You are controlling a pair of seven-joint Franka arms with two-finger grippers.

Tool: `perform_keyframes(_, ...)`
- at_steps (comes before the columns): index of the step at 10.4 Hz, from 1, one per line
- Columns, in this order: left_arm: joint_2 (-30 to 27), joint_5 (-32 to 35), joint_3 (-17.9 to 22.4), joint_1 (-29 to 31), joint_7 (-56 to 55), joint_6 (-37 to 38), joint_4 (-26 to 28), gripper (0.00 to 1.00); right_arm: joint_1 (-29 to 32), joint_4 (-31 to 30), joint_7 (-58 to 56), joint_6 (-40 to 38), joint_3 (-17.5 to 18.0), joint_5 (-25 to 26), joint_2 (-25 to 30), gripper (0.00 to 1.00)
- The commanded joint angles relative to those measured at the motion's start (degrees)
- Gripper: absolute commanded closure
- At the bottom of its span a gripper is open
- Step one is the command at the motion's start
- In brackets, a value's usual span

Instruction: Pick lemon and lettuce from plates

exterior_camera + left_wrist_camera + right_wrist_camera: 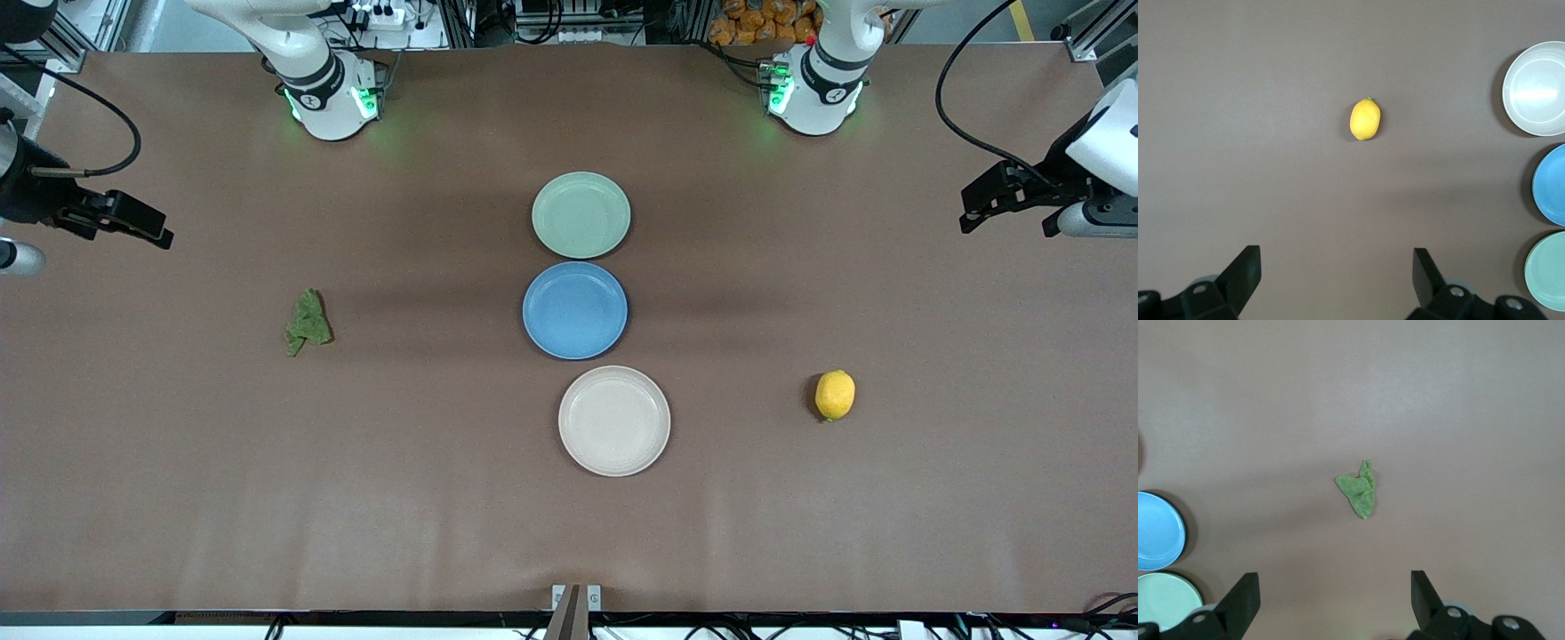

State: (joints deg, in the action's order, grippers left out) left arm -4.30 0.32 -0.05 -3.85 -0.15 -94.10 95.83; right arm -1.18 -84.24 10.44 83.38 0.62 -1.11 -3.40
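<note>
The lemon [835,395] lies on the bare table toward the left arm's end, apart from the plates; it also shows in the left wrist view [1365,119]. The lettuce [308,322] lies on the bare table toward the right arm's end, and shows in the right wrist view [1359,489]. The mint green plate [581,214] and the beige plate [614,420] are both empty. My left gripper [987,200] [1336,257] is open and empty, raised over its end of the table. My right gripper [133,218] [1335,580] is open and empty, raised over its end.
An empty blue plate [575,309] sits between the mint and beige plates in a row down the table's middle. The two arm bases stand at the table's edge farthest from the front camera. Brown tabletop surrounds the lemon and the lettuce.
</note>
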Motion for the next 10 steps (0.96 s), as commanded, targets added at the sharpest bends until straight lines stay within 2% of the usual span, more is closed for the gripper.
perform_keyframes(1, 0.0, -0.3, 0.0, 0.2, 0.0, 0.8, -0.5, 0.0, 0.5, 0.1, -0.5, 0.2, 0.4, 0.1, -0.1, 0.0)
perform_keyframes(10, 0.0, -0.2, 0.0, 0.2, 0.0, 0.4, -0.5, 0.0, 0.4, -0.1, -0.6, -0.9, 0.4, 0.1, -0.1, 0.0)
